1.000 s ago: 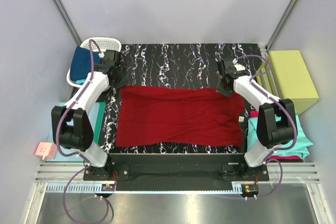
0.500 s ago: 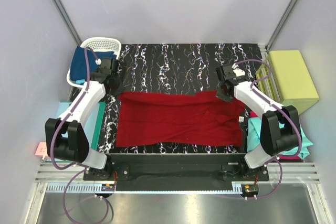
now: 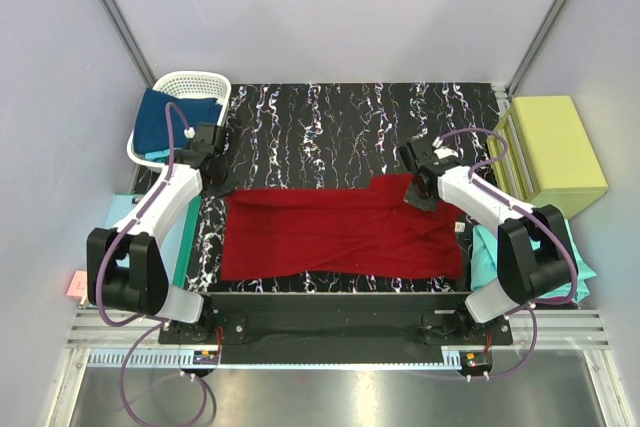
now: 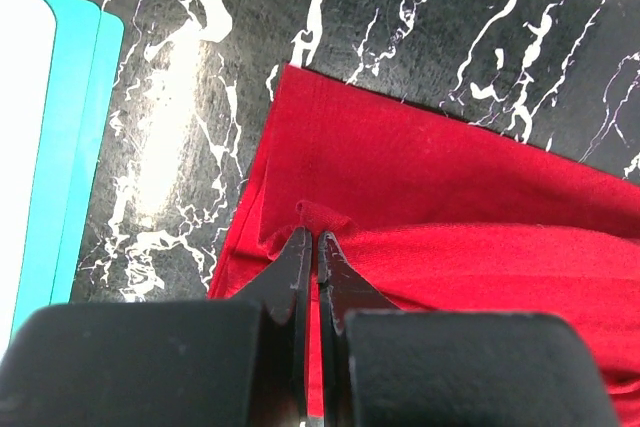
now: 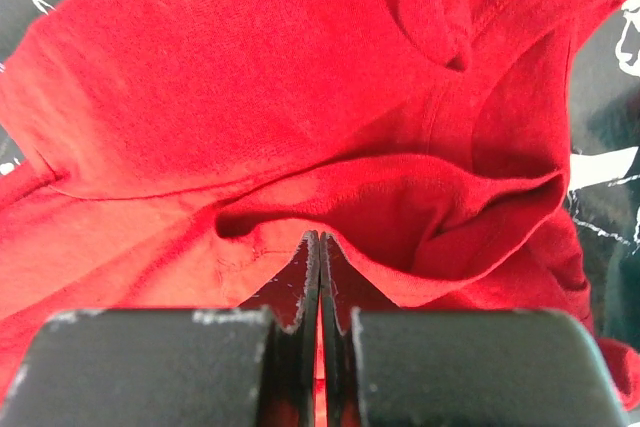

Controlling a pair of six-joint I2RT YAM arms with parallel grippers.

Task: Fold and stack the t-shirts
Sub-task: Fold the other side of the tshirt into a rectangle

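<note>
Dark red t-shirt (image 3: 340, 232) lies spread flat on the near half of the black marbled table (image 3: 340, 117), long side running left to right. Left claw (image 4: 309, 242) is pinched narrow on a small pucker of red cloth at the shirt's far-left corner. Right claw (image 5: 312, 239) is pinched narrow on a rolled fold near the far-right corner, where the cloth bunches and sits a bit farther out than the rest of the far edge. The shirt's near edge runs close to the near table edge. Its right edge is close to the right table edge. A strip of table shows left of the shirt, beside the teal sheet (image 4: 60, 147). Marbled surface shows from the shirt's far edge to the far table edge. White basket (image 3: 190, 82) holding a navy t-shirt (image 3: 165, 122) sits off the far-left corner. Yellow-green box (image 3: 555, 152) is to the right, with a teal t-shirt (image 3: 580, 262) nearer, both off the table.
</note>
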